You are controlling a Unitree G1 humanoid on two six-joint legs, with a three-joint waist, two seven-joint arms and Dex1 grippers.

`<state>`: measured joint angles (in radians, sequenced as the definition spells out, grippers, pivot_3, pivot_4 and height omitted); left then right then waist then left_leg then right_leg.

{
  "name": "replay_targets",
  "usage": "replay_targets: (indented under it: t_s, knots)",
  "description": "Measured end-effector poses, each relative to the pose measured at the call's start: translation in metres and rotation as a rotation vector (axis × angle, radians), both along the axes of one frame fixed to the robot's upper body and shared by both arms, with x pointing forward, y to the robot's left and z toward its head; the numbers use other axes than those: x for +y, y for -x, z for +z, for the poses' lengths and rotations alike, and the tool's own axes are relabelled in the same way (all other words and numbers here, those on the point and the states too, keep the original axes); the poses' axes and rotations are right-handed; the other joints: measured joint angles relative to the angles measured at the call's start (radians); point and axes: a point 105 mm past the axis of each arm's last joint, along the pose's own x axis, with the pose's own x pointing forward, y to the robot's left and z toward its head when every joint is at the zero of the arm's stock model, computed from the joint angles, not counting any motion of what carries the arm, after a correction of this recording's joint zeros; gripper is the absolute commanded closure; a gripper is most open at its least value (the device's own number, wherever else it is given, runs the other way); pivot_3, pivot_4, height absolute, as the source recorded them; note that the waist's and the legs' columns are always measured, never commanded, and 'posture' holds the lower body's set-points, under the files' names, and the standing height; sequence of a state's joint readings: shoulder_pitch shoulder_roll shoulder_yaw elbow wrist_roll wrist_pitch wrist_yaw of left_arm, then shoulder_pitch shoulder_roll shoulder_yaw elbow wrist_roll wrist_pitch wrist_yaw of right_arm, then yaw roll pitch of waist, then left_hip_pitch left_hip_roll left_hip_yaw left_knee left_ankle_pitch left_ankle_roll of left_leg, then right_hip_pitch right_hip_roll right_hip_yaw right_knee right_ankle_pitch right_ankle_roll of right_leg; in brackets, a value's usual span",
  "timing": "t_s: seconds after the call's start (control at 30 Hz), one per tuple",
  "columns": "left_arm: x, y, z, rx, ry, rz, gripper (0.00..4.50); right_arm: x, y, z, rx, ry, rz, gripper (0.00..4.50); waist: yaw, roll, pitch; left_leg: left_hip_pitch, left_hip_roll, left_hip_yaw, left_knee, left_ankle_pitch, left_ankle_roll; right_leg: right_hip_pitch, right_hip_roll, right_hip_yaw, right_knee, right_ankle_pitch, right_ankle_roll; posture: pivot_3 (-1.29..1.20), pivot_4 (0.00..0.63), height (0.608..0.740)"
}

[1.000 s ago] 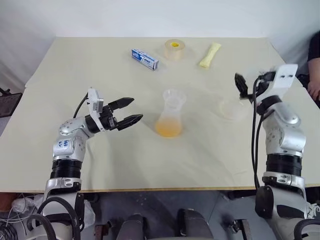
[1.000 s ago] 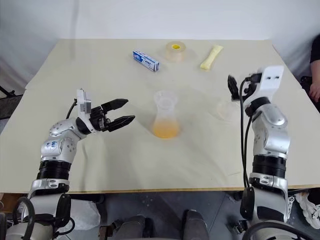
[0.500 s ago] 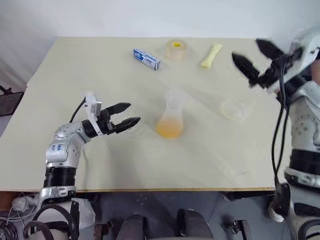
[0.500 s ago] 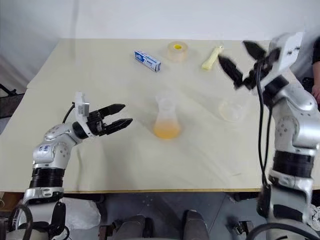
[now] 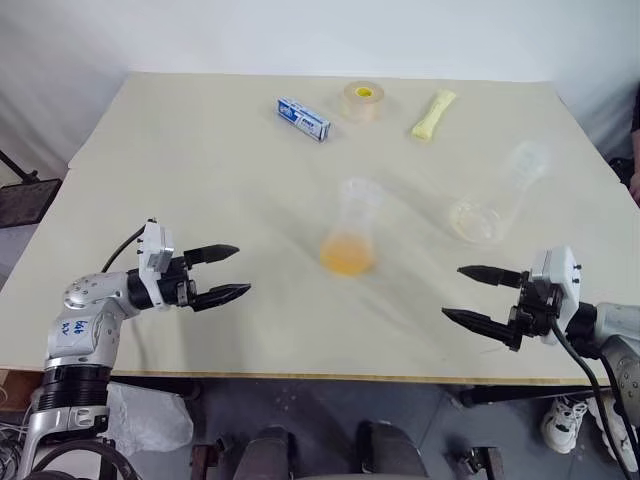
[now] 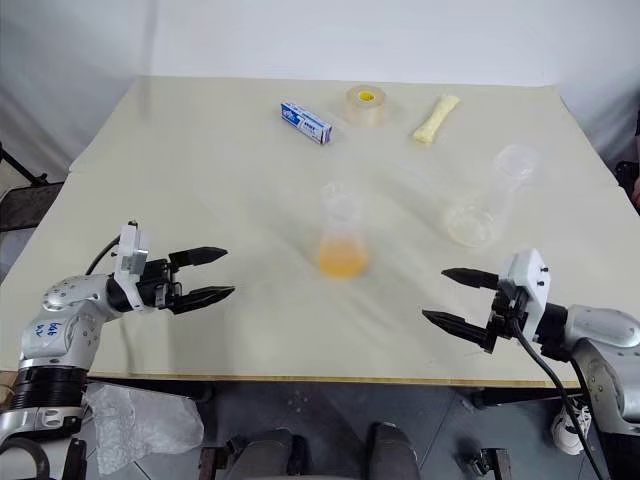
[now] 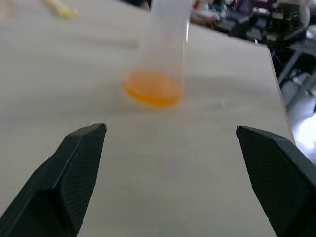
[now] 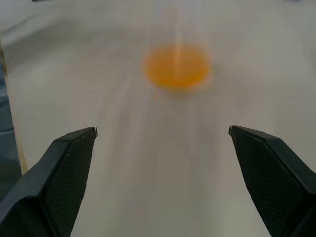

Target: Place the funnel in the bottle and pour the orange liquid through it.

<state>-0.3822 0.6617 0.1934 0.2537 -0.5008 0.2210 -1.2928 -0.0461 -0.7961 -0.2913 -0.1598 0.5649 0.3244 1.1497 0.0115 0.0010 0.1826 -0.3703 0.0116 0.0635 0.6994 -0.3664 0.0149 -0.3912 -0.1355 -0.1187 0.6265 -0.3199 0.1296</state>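
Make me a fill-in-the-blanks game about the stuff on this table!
1. The liquid in the bottle is coloured ____.
2. The large clear flask stands on the robot's ____ side of the bottle.
3. The left gripper and right gripper both have their fingers ____.
4. The blue and white box lies beside the tape ____.

Missing words: orange; right; open; roll

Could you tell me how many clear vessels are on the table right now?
2: the bottle with orange liquid mid-table, and a large flask to its right.
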Motion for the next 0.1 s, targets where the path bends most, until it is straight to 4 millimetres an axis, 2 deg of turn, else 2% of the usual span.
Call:
replay_targets:
  t_s: [0.1]
  knots:
    - [-0.0021,0.0019,0.0009,-0.02,-0.011,-0.031,0.0,-0.0001,-0.0032,-0.0007,-0.027,0.007,0.001,0.02,0.002,0.0,0.0,0.0,0.0,0.0,0.0,0.0,0.0,0.0,0.0,0.0,0.0,0.0,0.0,0.0,0.15,0.74]
